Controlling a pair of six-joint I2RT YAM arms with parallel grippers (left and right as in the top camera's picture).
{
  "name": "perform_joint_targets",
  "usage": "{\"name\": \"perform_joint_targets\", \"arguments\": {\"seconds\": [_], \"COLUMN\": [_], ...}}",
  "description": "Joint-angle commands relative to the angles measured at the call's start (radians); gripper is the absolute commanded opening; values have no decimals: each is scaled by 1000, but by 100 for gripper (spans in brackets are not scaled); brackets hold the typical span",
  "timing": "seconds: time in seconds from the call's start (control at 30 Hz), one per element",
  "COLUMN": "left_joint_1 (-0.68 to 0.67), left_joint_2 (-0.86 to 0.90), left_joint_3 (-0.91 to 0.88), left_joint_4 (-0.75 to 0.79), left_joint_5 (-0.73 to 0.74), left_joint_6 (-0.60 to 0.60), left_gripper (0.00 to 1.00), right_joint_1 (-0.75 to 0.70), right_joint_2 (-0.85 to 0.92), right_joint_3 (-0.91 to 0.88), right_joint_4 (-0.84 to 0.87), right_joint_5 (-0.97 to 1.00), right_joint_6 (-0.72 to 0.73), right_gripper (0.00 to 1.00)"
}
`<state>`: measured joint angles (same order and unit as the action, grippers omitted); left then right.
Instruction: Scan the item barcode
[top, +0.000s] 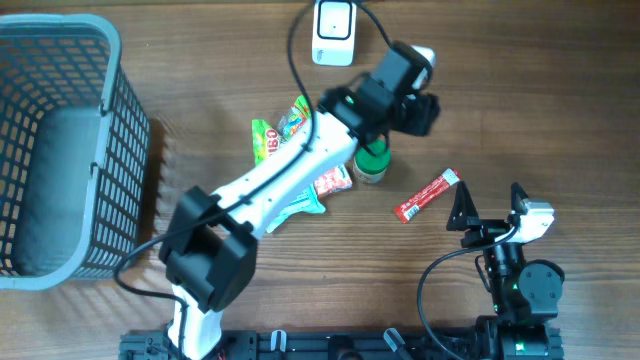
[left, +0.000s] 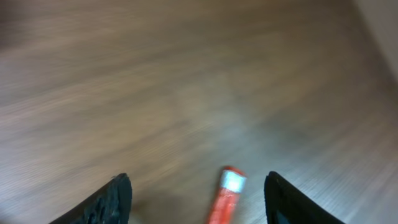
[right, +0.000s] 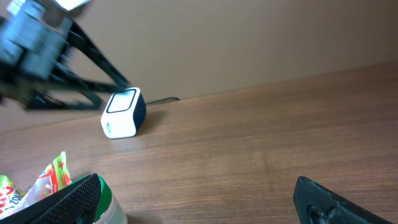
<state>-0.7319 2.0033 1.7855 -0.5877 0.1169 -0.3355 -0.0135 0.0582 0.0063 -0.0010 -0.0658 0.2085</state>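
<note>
At the far left, a grey mesh basket (top: 60, 150) is sitting on the wooden table (top: 560, 100). The left arm is reaching from the near edge diagonally across the middle, passing over a cluster of colourful snack packets (top: 283, 128). Beyond them, at the far edge, the white barcode scanner (top: 334, 32) is standing with its cable trailing off. A green-lidded jar (top: 372, 165) is standing just beside the arm, partly hidden by it. The left hand (top: 420, 108) is hovering above the table just right of the scanner; in its wrist view its fingers (left: 106, 202) are standing apart, released, gripping nothing. The red stick packet (top: 427, 195) is lying flat on the table to the right of the jar, touched by neither hand, and it is showing blurred below the left hand in that hand's own view. At the right, the right hand (top: 465, 210) is hanging near the packet's end, its fingers (right: 336, 202) spread wide and empty.
</note>
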Motion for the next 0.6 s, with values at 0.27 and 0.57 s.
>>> {"name": "perform_joint_targets", "arguments": {"seconds": [0.27,0.57], "left_joint_1": [80,153], "left_joint_2": [-371,-496], "left_joint_3": [350,371], "left_joint_4": [44,76], "left_joint_5": [-590,-789], "left_joint_6": [412,654], "left_gripper": [89,100], "right_joint_1": [6,6], "right_joint_2": [2,2], "right_joint_3": [-1,-1], "right_joint_4": [2,2], "right_joint_5": [13,3], "right_joint_6": [2,19], "right_gripper": [100,100]}}
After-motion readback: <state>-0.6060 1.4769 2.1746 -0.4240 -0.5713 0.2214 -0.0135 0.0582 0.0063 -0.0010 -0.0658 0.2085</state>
